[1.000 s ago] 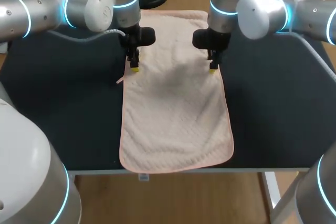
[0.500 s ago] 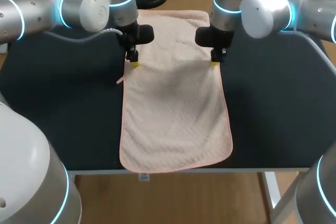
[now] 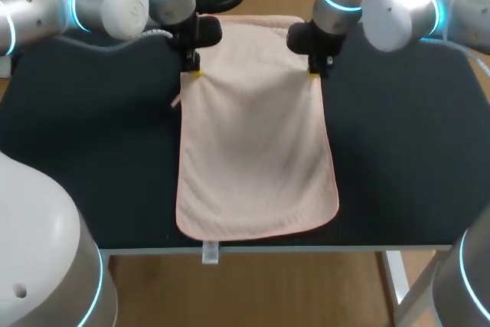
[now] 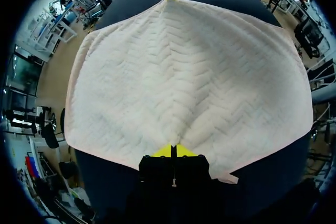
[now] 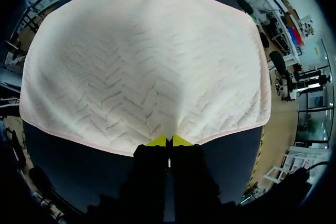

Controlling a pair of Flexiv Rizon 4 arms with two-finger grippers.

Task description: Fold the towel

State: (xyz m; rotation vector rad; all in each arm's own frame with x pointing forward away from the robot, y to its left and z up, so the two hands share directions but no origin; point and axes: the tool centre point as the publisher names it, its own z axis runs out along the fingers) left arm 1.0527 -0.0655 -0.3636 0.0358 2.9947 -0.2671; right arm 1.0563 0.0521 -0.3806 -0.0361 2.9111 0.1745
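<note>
While the left gripper [image 3: 195, 74] is working the left side of the table [image 3: 92, 158], its yellow tips are pressing together on the towel's left long edge, and the left wrist view is showing the cloth puckering into that closed pinch.

Moving across, the towel [image 3: 256, 151] is lifting at both gripped edges and running lengthwise down the middle of the dark table. Its far end is reaching past both grippers and its near hem is sitting right at the table's near edge, with a small tag poking out below.

Over on the right, the right gripper [image 3: 312, 73] is mirroring its partner, tips closed on the opposite long edge, level with the left one and toward the far end.

To my eye the grasp is being completed on both sides, and the fold itself is not yet made. The next move is calling for both arms rising further together, keeping the cloth taut between them, then carrying the held line over the rest of the towel so that the edges are meeting squarely.
</note>
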